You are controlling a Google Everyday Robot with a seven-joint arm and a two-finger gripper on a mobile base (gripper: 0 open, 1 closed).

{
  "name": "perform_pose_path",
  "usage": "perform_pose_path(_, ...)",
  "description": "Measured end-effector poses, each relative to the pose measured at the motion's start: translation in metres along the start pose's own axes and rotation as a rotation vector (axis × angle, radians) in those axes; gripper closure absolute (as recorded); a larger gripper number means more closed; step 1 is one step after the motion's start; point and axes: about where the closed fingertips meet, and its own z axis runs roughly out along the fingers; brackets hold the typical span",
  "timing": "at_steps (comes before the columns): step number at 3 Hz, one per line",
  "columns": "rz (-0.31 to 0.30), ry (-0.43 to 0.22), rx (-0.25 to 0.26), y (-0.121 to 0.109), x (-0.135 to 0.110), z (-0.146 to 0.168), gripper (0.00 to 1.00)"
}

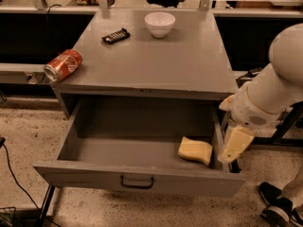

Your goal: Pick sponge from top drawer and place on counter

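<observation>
Sponge point(195, 150), a pale yellow foam block with softly rounded edges, lies flat on the floor of the pulled-out top drawer point(85, 174), near its front right corner. The gripper point(235, 145) hangs just outside the drawer's right wall, empty; it is spread wide.

There was one worktop point(189, 65), and three things lay on it: one white bowl point(159, 23), one red can point(63, 65) on its side and one dark wrapped bar point(116, 35). Below it there was one open drawer point(71, 173) with one handle point(137, 182) on its front. One sponge point(195, 150) lay in the drawer, and nothing else showed there. There was one robot arm point(272, 91) with one gripper point(228, 156), which hung just outside the drawer's right wall, near the sponge.
</observation>
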Motion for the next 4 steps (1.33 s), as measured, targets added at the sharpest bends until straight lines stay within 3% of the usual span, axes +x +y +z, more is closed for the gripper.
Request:
perform_pose_path(1, 0.082, -0.025, 0.019, -0.005, 0.0, 0.04, 0.35)
perform_pose_path(2, 0.096, -0.011, 0.019, -0.009, -0.007, 0.077, 0.36)
perform_pose_path(3, 0.065, -0.01, 0.014, -0.019, -0.017, 0.103, 0.3)
perform_pose_path(4, 0.036, -0.021, 0.004, -0.023, -0.019, 0.127, 0.31)
